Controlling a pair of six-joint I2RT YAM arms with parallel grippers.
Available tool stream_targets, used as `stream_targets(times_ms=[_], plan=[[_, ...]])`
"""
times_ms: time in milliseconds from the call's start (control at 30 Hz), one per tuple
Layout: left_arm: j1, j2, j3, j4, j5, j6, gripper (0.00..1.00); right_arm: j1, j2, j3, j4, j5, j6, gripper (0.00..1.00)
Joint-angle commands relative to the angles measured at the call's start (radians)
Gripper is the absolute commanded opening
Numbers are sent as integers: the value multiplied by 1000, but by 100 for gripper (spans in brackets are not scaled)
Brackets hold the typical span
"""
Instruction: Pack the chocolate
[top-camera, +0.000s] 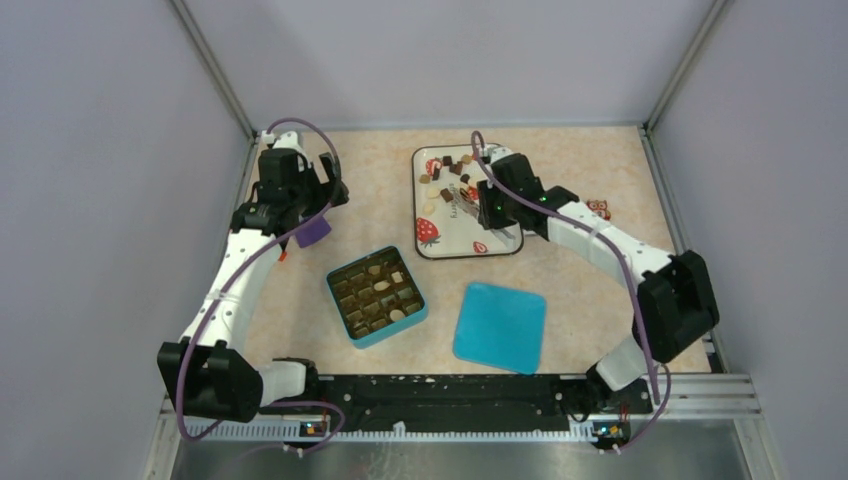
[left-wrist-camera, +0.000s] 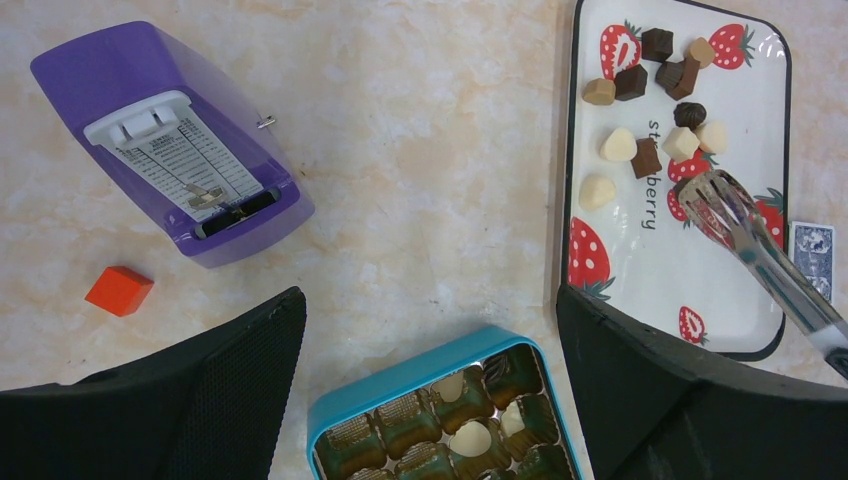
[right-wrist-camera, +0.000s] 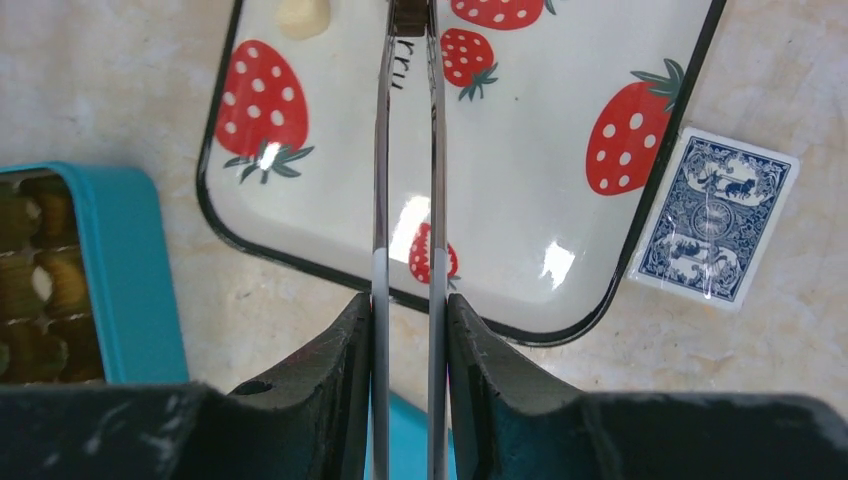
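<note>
Right gripper (right-wrist-camera: 408, 305) clamped on metal tongs (right-wrist-camera: 381, 180), fingers pressed on both arms, arms squeezed to a narrow gap. Tongs reach forward over the strawberry tray (right-wrist-camera: 520, 200). Tips hold a brown chocolate piece and sit just beside the loose chocolate pieces (left-wrist-camera: 647, 158), which cluster at the tray's far end. Playing card (right-wrist-camera: 712, 215) on the table to the gripper's right, just off the tray edge.

Left gripper (left-wrist-camera: 428, 300) fingers wide apart, holding nothing, touching nothing. Teal box (left-wrist-camera: 400, 385) lies below, between its fingers, with a few pieces already in the cells. Purple case (left-wrist-camera: 150, 90) ahead-left, red block (left-wrist-camera: 119, 290) left. Teal lid (top-camera: 500, 325) flat beside the box.
</note>
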Motion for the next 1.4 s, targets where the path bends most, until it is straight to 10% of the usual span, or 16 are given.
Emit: stream_targets(times_ms=[0,800,1367], plan=[[3,-7,12,43,0,-1,99,68,-161,1,-9,-68,-39,10],[3,-27,16,30,4,-11,99,421,-287,-40,-277,-201,-133,11],[3,-17,23,30,3,-6,99,423,-250,-39,-239,-157,-135,35]])
